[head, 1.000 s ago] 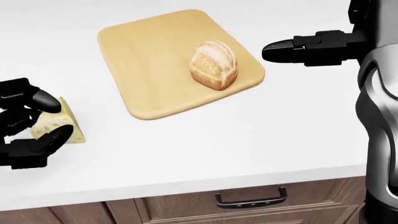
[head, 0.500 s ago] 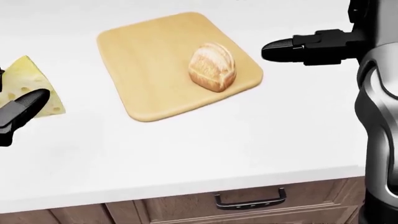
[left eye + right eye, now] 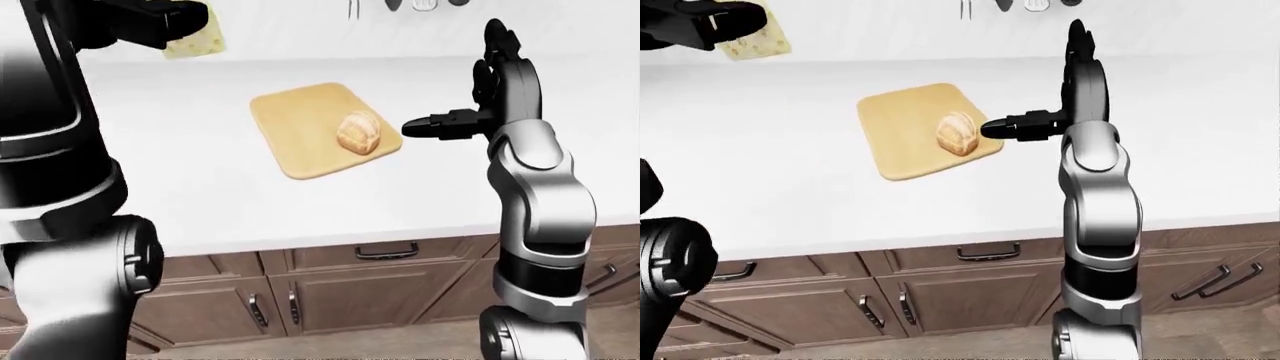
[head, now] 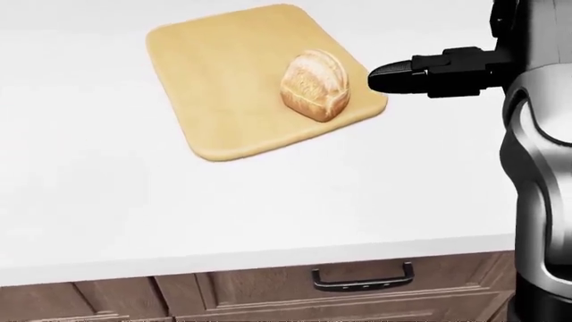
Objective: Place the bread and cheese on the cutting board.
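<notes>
The left hand (image 3: 700, 22) grips the cheese wedge (image 3: 755, 37) at the upper left, the right hand (image 4: 429, 74) looks empty with straight fingers, so carry the cheese over the bare part of the cutting board (image 4: 223, 87), beside the bread loaf (image 4: 314, 84), and put it down softly.

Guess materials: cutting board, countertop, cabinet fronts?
Cutting board: looks like light wood, matte, uniform tan with rounded corners and no clear grain. Countertop: smooth white, faintly glossy, possibly laminate or stone; unclear. Cabinet fronts: brown wood-grain panels, with dark metal-looking handles.
</notes>
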Controlling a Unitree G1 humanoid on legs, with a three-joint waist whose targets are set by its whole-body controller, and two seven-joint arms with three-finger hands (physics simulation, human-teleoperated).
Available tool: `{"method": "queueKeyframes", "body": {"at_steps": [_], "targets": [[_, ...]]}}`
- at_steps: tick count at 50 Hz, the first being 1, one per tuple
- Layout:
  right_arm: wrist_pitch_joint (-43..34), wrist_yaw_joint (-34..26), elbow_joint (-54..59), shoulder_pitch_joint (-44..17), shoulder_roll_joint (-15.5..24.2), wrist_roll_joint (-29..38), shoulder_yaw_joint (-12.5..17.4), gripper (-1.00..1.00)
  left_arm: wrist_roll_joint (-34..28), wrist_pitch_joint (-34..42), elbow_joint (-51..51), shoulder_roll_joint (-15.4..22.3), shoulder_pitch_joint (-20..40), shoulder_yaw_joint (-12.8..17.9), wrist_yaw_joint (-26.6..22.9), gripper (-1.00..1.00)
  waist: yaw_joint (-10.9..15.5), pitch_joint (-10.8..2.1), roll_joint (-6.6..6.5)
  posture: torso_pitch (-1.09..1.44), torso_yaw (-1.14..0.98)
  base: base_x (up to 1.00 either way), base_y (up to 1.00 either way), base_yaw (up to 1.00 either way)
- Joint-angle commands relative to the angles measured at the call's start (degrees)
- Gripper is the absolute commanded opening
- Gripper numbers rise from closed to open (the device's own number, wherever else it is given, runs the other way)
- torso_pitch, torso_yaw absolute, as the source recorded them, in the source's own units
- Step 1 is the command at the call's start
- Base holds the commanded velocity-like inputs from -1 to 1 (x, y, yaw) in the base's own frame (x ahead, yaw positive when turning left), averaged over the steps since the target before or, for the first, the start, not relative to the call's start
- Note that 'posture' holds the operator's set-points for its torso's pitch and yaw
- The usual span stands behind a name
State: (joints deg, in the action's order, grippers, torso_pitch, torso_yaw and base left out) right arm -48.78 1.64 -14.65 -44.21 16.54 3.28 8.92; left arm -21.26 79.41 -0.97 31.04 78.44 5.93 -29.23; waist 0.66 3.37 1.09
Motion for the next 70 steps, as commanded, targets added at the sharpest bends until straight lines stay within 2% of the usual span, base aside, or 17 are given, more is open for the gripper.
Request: {"method": "queueKeyframes", "body": {"at_steps": [1, 3, 5, 6, 9, 12, 16, 19, 22, 28, 34, 42, 51, 59, 70], "targets": [[1.63, 0.24, -1.68, -1.74, 0.57, 0.43, 0.36, 1.00, 1.03, -8.64, -4.89, -0.30, 5.04, 0.18, 0.93, -1.00, 0.00, -1.59, -0.06, 0.00, 0.00, 0.00, 0.00, 0.00], [1.83, 0.14, -1.54, -1.70, 0.57, 0.49, 0.38, 1.00, 1.73, -14.20, -13.70, -1.67, 9.39, 0.19, 2.55, -1.00, 0.01, -1.72, 0.14, 0.00, 0.00, 0.00, 0.00, 0.00], [1.83, 0.09, -1.54, -1.71, 0.61, 0.49, 0.53, 1.00, 0.76, -23.03, -23.80, -2.54, 12.71, -1.68, 4.19, -1.00, 0.07, -1.69, 0.40, 0.00, 0.00, 0.00, 0.00, 0.00], [1.66, 0.07, -1.65, -1.77, 0.64, 0.50, 0.53, 1.00, 0.74, -25.86, -26.80, -3.43, 15.14, -0.65, 6.31, -1.00, 0.11, -1.72, 0.53, 0.00, 0.00, 0.00, 0.00, 0.00], [1.32, 0.07, -1.95, -1.79, 0.68, 0.49, 0.62, 1.00, -0.63, -32.16, -38.84, -4.49, 22.36, -2.22, 7.47, -1.00, 0.13, -1.97, 0.80, 0.00, 0.00, 0.00, 0.00, 0.00], [0.80, 0.11, -2.60, -2.01, 0.94, 0.47, 0.98, 1.00, -3.13, -39.09, -50.92, -6.06, 26.68, -4.59, 5.59, -1.00, 0.13, -1.83, 1.08, 0.00, 0.00, 0.00, 0.00, 0.00], [0.55, 0.20, -2.95, -2.06, 1.19, 0.15, 1.31, 1.00, -3.63, -44.34, -62.42, -8.07, 30.70, -2.43, 8.59, -1.00, 0.32, -1.96, 1.24, 0.00, 0.00, 0.00, 0.00, 0.00], [0.70, 0.32, -2.89, -1.96, 1.22, -0.08, 1.44, 1.00, -0.40, -47.96, -66.53, -10.05, 30.51, 0.96, 14.34, -1.00, 0.18, -2.03, 1.15, 0.00, 0.00, 0.00, 0.00, 0.00], [0.47, 0.44, -3.25, -1.74, 1.33, -0.32, 1.61, 1.00, 0.33, -52.44, -68.22, -11.43, 28.78, 0.61, 19.35, -1.00, 0.04, -2.17, 1.16, 0.00, 0.00, 0.00, 0.00, 0.00], [0.42, 0.67, -3.26, -1.83, 1.73, -1.04, 2.12, 1.00, -0.13, -58.32, -70.58, -14.28, 27.78, -0.83, 24.46, -1.00, -0.10, -2.32, 1.33, 0.00, 0.00, 0.00, 0.00, 0.00], [0.18, 1.21, -3.44, -1.60, 1.92, -1.45, 1.94, 1.00, 2.47, -60.37, -71.63, -18.81, 25.11, 0.76, 30.04, -1.00, -0.10, -2.25, 1.48, 0.00, 0.00, 0.00, 0.00, 0.00], [0.22, 1.23, -3.32, -1.79, 2.14, -1.96, 2.08, 1.00, 3.38, -59.70, -72.48, -23.49, 22.91, -0.27, 34.68, -1.00, -0.09, -2.53, 1.60, 0.00, 0.00, 0.00, 0.00, 0.00], [0.39, 1.29, -3.13, -1.92, 2.48, -2.36, 2.16, 1.00, 3.64, -55.46, -73.19, -25.99, 21.25, -0.38, 37.75, -1.00, -0.24, -2.59, 1.57, 0.00, 0.00, 0.00, 0.00, 0.00], [1.08, 1.32, -2.36, -1.92, 2.39, -2.57, 2.05, 1.00, 4.18, -56.21, -73.43, -26.50, 16.67, -0.04, 39.73, -1.00, -0.29, -2.84, 1.55, 0.00, 0.00, 0.00, 0.00, 0.00], [0.81, 1.29, -2.69, -1.96, 2.38, -2.72, 1.96, 1.00, 3.28, -59.19, -73.58, -25.70, 14.44, -0.37, 42.80, -1.00, -0.30, -2.98, 1.54, 0.00, 0.00, 0.00, 0.00, 0.00]]}}
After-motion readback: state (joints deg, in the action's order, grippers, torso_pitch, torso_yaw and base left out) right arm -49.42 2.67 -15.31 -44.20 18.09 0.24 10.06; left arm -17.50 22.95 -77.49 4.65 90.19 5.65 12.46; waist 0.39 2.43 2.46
